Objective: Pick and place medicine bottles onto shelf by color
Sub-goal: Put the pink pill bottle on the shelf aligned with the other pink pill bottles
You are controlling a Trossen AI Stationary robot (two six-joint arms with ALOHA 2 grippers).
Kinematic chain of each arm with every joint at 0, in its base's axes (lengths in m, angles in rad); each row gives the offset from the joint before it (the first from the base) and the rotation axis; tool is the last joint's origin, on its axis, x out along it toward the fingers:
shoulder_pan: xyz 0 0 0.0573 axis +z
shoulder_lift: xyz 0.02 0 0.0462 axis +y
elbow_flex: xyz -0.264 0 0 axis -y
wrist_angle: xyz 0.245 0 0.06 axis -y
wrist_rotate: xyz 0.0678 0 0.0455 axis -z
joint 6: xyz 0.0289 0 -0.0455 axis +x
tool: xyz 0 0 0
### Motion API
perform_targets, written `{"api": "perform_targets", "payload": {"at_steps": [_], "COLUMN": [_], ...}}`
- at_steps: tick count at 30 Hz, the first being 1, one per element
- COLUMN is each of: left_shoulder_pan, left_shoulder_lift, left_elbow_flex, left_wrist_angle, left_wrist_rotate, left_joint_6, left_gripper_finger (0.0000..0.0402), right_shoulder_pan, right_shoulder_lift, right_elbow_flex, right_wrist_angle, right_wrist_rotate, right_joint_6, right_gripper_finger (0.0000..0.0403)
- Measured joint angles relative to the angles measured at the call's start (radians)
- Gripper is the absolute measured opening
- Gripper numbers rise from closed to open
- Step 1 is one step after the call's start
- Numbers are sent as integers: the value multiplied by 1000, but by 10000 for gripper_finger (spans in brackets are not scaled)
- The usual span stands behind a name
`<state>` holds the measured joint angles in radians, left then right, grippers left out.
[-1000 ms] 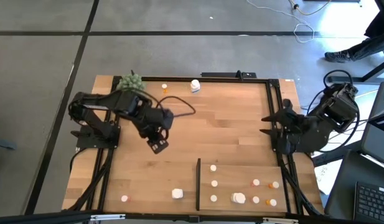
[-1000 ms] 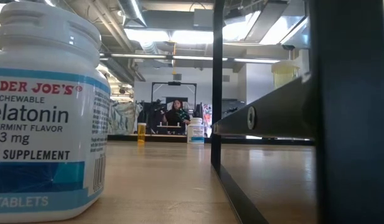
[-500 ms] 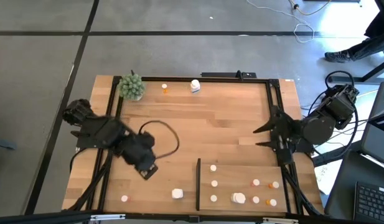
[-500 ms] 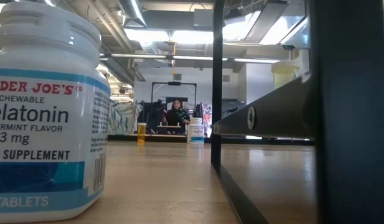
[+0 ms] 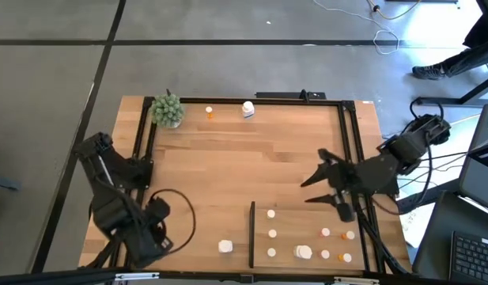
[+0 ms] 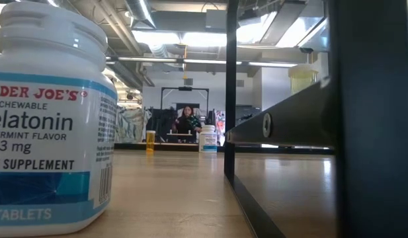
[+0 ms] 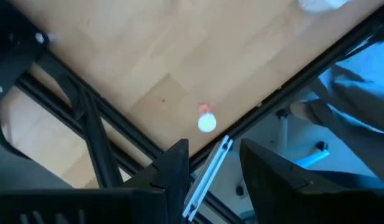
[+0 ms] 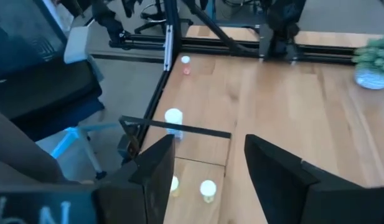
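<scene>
The left gripper (image 5: 153, 237), jaws apart and apparently empty, had swung from mid-table to the lower left near a white-capped bottle (image 7: 206, 121), while the right gripper (image 5: 319, 180), spread empty, had reached toward the shelf (image 5: 307, 220), suggesting another pick.

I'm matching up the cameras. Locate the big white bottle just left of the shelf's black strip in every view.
High view: white bottle near the table's front edge, just left of the black strip.
Low view: bottle fills the left foreground; strip stands to its right.
Left wrist view: probably the cut-off white shape; strip not in it.
Right wrist view: bottle touching the strip.
Shared landmark: the black strip.
</scene>
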<state>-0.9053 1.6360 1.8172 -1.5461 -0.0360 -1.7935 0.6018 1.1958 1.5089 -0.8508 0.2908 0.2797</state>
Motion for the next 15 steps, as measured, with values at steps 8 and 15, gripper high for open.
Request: {"api": "perform_targets", "payload": {"at_steps": [8, 15], "left_shoulder_pan": [-112, -137], "left_shoulder_lift": [0, 1], "left_elbow_flex": [-168, -326], "left_wrist_angle": [205, 403], "left_wrist_rotate": [1, 0], "left_joint_6": [-48, -125], "left_gripper_finger": [137, 137], "right_shoulder_pan": [-3, -3], "right_shoulder_lift": [90, 111], "right_elbow_flex": [0, 0], "right_wrist_angle": [81, 104], "right_wrist_rotate": [-32, -34], "right_joint_6": [-53, -49], "right_gripper_finger": [197, 197]}}
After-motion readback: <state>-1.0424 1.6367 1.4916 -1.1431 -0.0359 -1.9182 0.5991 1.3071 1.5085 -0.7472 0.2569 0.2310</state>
